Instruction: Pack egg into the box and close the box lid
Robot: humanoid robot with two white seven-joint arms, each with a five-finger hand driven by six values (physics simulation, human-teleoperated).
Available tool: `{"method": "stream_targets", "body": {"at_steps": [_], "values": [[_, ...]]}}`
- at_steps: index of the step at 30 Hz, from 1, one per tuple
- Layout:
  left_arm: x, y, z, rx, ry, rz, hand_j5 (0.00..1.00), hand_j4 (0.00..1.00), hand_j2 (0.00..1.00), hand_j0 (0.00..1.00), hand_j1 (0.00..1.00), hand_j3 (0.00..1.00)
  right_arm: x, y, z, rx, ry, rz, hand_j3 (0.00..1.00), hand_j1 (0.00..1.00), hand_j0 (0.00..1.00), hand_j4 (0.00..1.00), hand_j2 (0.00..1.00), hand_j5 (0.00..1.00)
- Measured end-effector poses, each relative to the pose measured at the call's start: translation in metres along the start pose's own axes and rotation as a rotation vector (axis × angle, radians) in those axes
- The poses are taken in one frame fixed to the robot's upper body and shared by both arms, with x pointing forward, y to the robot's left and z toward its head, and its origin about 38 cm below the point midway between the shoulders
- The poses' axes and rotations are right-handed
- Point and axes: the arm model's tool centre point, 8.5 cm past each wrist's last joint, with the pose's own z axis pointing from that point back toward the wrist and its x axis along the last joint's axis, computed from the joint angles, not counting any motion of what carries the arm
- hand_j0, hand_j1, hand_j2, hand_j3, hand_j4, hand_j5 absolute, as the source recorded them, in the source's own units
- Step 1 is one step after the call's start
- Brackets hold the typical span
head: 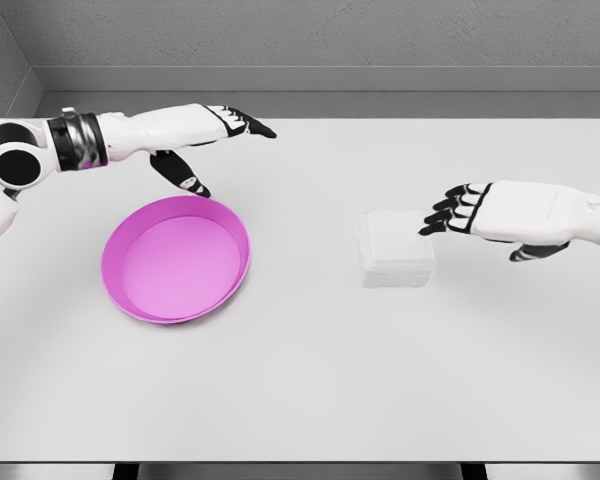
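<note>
Right of centre on the white table (300,400), a small pale box (394,251), lid down, just beside the fingertips of the right hand (485,212), fingers spread, grasping nothing. Left hand (220,135) likewise released, hovering behind the pink bowl (176,259), well apart from the box. No egg visible; perhaps already inside, cannot tell. Box probably light, thin-walled, easily nudged or crushed: best held by opposite side walls, gently. Egg, if present, fragile and prone to rolling.
</note>
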Motion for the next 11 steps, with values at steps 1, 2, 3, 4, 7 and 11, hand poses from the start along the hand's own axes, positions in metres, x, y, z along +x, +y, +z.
{"method": "stream_targets", "body": {"at_steps": [1, 2, 3, 4, 7, 11], "values": [[-0.001, 0.001, 0.0, 0.001, 0.002, 0.0, 1.0, 1.0, 1.0, 1.0, 1.0, 1.0, 0.0, -0.001, 0.0, -0.002, -0.002, 0.002, 1.0, 1.0, 1.0, 1.0, 1.0, 1.0], [-0.001, 0.001, 0.001, 0.002, 0.004, 0.001, 1.0, 1.0, 1.0, 1.0, 1.0, 1.0, 0.001, -0.001, -0.001, -0.004, -0.003, 0.003, 1.0, 1.0, 1.0, 1.0, 1.0, 1.0], [-0.002, 0.001, 0.001, 0.006, 0.007, 0.005, 1.0, 1.0, 1.0, 1.0, 1.0, 1.0, 0.0, -0.002, 0.0, -0.006, -0.001, 0.003, 1.0, 1.0, 1.0, 1.0, 1.0, 1.0], [-0.003, 0.001, 0.002, 0.011, 0.009, 0.009, 1.0, 1.0, 1.0, 1.0, 1.0, 1.0, -0.003, -0.003, 0.002, -0.013, 0.01, -0.001, 1.0, 1.0, 1.0, 1.0, 1.0, 1.0], [-0.008, 0.002, 0.005, 0.02, 0.022, 0.019, 1.0, 1.0, 1.0, 1.0, 1.0, 1.0, -0.026, -0.005, 0.021, -0.061, 0.073, -0.063, 1.0, 1.0, 1.0, 1.0, 1.0, 1.0], [-0.01, 0.002, 0.006, 0.025, 0.028, 0.024, 1.0, 1.0, 1.0, 1.0, 1.0, 1.0, -0.043, -0.001, 0.033, -0.086, 0.117, -0.121, 1.0, 1.0, 1.0, 1.0, 1.0, 1.0]]}}
